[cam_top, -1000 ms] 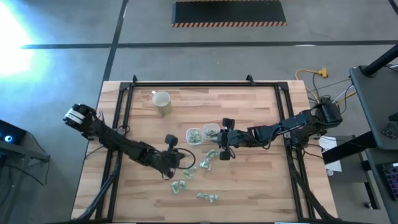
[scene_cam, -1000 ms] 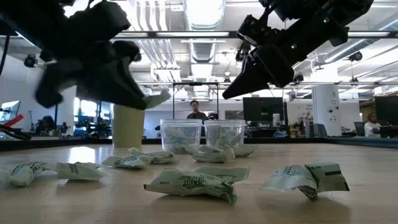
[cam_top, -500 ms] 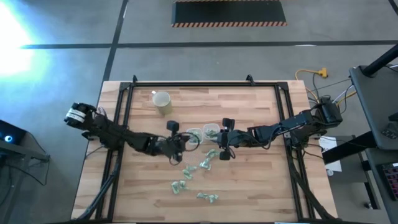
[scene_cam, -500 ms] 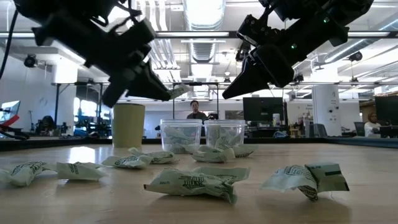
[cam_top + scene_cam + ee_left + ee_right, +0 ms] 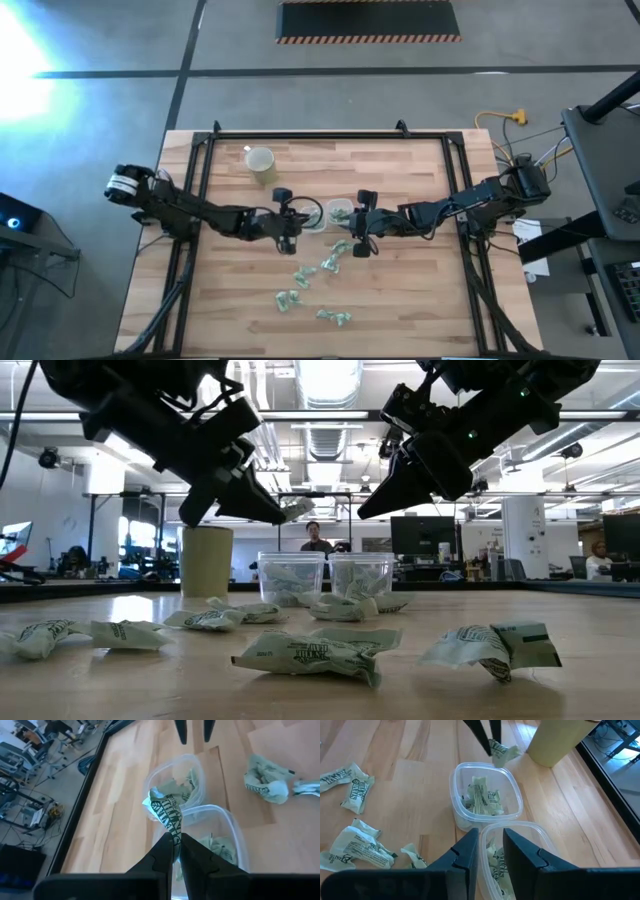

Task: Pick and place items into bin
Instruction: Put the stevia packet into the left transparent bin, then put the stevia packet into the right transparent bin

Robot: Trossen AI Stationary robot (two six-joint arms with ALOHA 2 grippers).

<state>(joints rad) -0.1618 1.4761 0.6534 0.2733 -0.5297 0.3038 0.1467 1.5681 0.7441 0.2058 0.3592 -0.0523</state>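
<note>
My left gripper (image 5: 176,839) is shut on one pale green-and-white wrapped item (image 5: 165,810), in the air over the left of two clear bins (image 5: 313,217) (image 5: 339,211). Both bins hold wrapped items. In the low view the held item (image 5: 297,508) hangs well above the bin rims. My right gripper (image 5: 490,845) stands slightly open and holds nothing, hovering over the right bin (image 5: 517,855) and facing the left gripper. Several more items (image 5: 328,263) lie loose on the table, nearer the front edge. My left gripper pinches one end of the wrapped item (image 5: 173,831) between its two fingertips. The fingers come from the table's left, slanting down. The rest of the item sticks out beyond the fingertips, lifted clear of table and bins.
A beige cup (image 5: 261,163) stands at the far left of the wooden table. Loose items (image 5: 288,299) (image 5: 334,318) are scattered toward the near edge. A black frame rail (image 5: 200,180) runs around the table. People sit in the room behind.
My left gripper has carried the wrapped item from the loose pile toward the table's far edge and a little right, turning as it went, and now stands over the bins. It stays shut on the item.
</note>
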